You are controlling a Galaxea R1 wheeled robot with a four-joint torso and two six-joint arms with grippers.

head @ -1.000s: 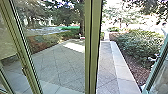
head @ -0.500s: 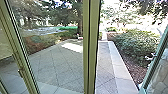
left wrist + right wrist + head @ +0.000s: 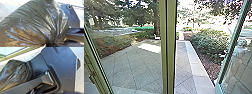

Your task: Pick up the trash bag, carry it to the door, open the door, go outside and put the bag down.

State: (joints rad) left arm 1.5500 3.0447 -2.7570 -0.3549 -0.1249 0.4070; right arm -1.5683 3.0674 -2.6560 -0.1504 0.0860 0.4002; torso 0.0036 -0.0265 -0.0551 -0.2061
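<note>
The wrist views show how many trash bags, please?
1. The trash bag bulges large in the left wrist view, and seemingly the same bag shows beside the robot's dark plate in the right wrist view. Another could be hidden behind it.

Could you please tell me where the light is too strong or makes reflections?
Head view: a bright patch on the shaded paving, washed-out background beyond the bush; left wrist view: white glints on the bag, pale glare behind it; right wrist view: softer sheen on the bag.
</note>
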